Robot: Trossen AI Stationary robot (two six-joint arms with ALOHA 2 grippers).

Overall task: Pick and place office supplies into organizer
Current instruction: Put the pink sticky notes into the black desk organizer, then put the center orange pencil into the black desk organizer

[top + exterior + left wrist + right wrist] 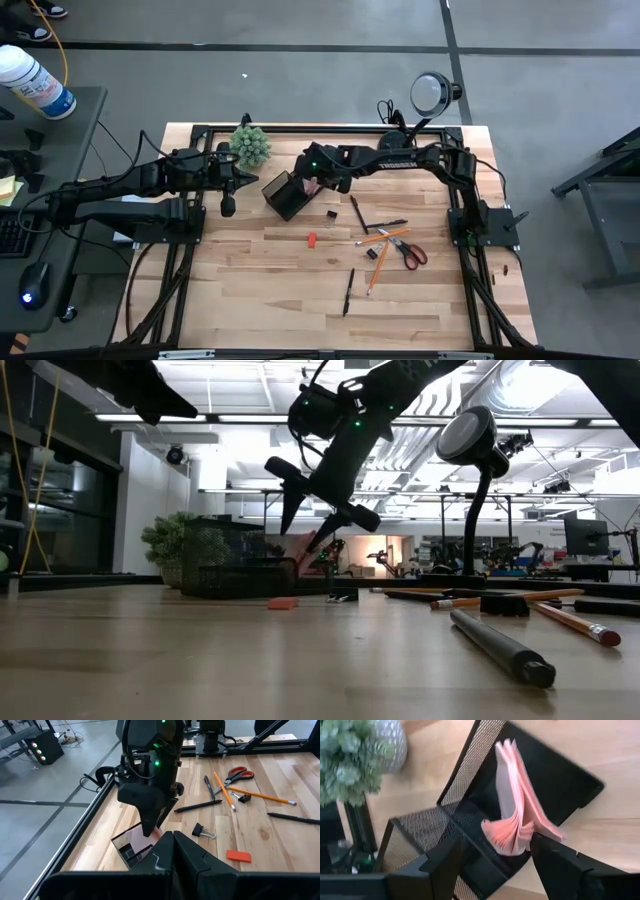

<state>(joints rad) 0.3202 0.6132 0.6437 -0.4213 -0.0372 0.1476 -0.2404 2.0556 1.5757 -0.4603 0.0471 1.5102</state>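
Two fingers of the right gripper (492, 852) stand wide apart over the organizer (285, 194), the pink sticky-note pad (517, 805) loose inside it. We find the left gripper (228, 207) closed, just left. On the wooden table (250, 280): one scissors (408, 248), two pencils (378, 262), one red-orange block (312, 240). Near boards lie bare.

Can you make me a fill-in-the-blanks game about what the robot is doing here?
1. The right claw hangs open over the black ___.
2. The sticky-note pad standing in the organizer is ___ in colour.
3. The scissors on the table have ___ handles.
4. The left claw is ___ and holds nothing.

Missing words: organizer; pink; red; shut
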